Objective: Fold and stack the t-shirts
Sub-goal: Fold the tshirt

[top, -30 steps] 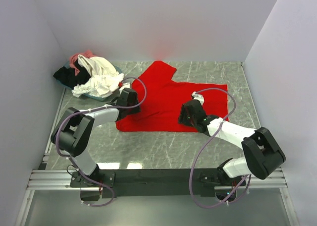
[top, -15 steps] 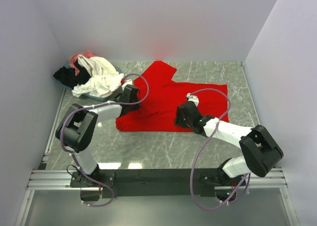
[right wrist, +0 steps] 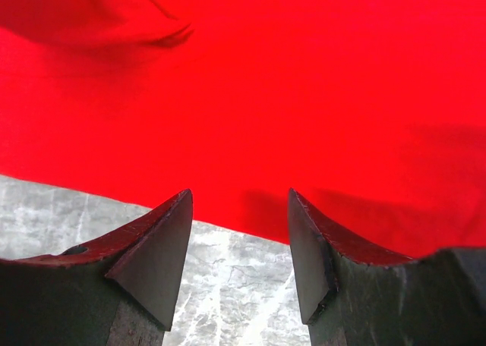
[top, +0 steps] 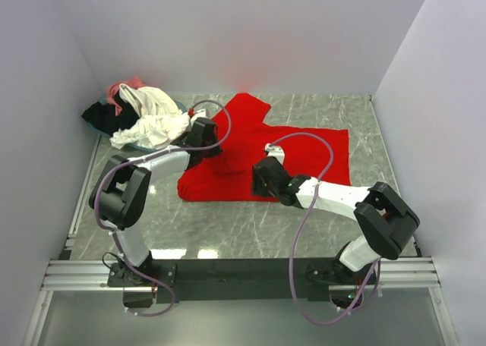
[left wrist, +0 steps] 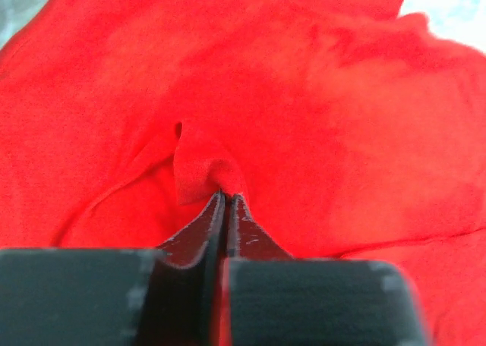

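On grey marbled worktop (top: 228,224), pinches a raised fold of the red t-shirt (top: 247,122) with left hand (left wrist: 226,198) pressed together, holds right hand (right wrist: 239,198) spread just over the near hem, and has the cloth ahead of both, long axis from left to right.

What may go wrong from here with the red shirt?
1. The left tool is shut on only a small pinch of the red t-shirt; it may slip out when pulled.
2. The right tool is open over the near hem, holding nothing, so the cloth may bunch instead of folding evenly.
3. The left tool is close to the pile of other shirts and might snag one.
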Controlling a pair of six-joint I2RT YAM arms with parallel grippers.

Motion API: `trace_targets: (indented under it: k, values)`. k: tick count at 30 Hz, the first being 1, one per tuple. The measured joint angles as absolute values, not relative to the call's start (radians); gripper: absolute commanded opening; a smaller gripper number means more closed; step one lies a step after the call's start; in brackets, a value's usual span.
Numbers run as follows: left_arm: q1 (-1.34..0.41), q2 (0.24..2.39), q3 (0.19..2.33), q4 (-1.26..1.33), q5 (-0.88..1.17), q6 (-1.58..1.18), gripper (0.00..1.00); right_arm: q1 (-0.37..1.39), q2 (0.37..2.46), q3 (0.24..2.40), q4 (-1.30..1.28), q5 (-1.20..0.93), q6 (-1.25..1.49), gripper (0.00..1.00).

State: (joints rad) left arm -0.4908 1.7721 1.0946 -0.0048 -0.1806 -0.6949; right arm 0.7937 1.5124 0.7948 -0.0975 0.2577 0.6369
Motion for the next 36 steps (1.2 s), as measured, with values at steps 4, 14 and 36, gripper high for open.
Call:
trace_targets:
  k: [4, 14, 36]
  values:
    - [-0.491, 1.815, 1.144, -0.008, -0.169, -0.714, 0.52, 0.799, 1.53, 0.801, -0.101, 0.268, 0.643, 0.6]
    - [-0.49, 1.827, 1.155, -0.001, -0.108, -0.765, 0.65, 0.803, 1.502, 0.801, -0.12, 0.303, 0.649, 0.6]
    - [-0.392, 1.414, 0.706, 0.036, -0.128, -0.745, 0.72, 0.945, 1.959, 1.372, -0.112, 0.359, 0.426, 0.57]
